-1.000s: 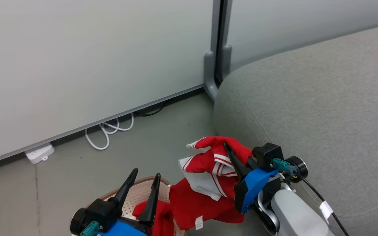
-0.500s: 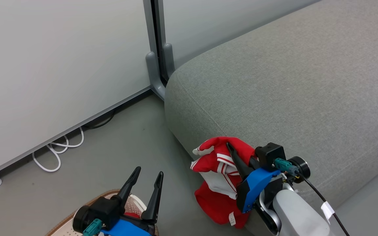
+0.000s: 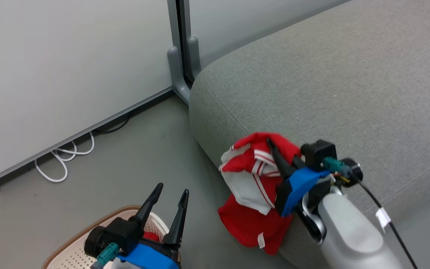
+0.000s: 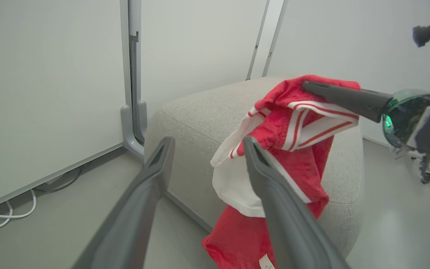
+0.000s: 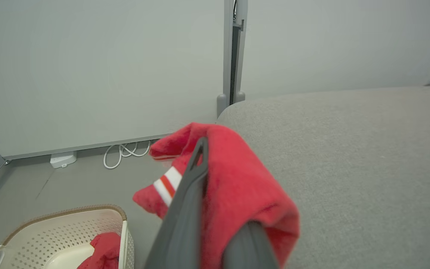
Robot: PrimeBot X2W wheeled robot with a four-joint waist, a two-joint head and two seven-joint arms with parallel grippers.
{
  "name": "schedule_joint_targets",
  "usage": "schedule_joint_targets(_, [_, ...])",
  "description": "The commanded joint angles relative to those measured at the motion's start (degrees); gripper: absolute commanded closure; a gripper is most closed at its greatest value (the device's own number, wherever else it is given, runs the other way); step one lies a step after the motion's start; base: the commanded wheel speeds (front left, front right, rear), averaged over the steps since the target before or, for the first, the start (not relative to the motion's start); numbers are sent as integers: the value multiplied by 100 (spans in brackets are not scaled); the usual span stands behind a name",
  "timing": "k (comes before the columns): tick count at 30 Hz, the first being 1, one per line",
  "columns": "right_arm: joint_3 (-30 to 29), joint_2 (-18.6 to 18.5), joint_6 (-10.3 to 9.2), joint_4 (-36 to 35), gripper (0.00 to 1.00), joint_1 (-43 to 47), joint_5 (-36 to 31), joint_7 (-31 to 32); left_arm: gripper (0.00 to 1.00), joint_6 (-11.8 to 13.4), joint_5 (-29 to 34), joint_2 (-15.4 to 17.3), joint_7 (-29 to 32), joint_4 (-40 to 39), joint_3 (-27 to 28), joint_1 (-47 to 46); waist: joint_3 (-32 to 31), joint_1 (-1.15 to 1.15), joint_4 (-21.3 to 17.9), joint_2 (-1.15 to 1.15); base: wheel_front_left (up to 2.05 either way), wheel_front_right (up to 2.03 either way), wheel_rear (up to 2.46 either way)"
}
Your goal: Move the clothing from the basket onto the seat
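While the right hand [image 3: 273, 148] is closed on a red garment [image 3: 250, 175] with white striped trim, 1 dark finger lies along the outside of the fabric and the other is buried in its folds. Gripped near its top, the garment drapes over and below the fingers. Its lower part, bearing a small white label, hangs beside the rounded corner of the grey seat [image 3: 330, 86]; whether cloth and cushion touch cannot be told. Seen from the right wrist, the bunched top stands at the seat's edge, not yet laid on the upper surface. The left hand [image 3: 173, 188] holds nothing, its 2 fingers spread apart. It hovers over the rim of the basket [image 5: 62, 213], well to the left of the held garment. A second red garment [image 5: 105, 248] lies inside the basket, beside 1 side wall. The basket stands on the grey floor [image 3: 125, 149], and white cables [image 3: 66, 169] loop at the foot of the wall panel [image 3: 69, 56].
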Motion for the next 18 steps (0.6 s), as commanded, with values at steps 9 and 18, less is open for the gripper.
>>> schedule_joint_targets(9, [-921, -480, -2, 126, 100, -2132, -868, 573, 0, -24, 118, 273, -19, -127, -105, -536, 836, 0, 392, 0, 0, 0, 0])
schedule_joint_targets(18, [-1714, -1829, -2, 89, 100, -3904, -1068, 872, 0, -23, 144, 579, -19, -351, -432, -1267, 1932, 0, 848, 0, 0, 0, 0])
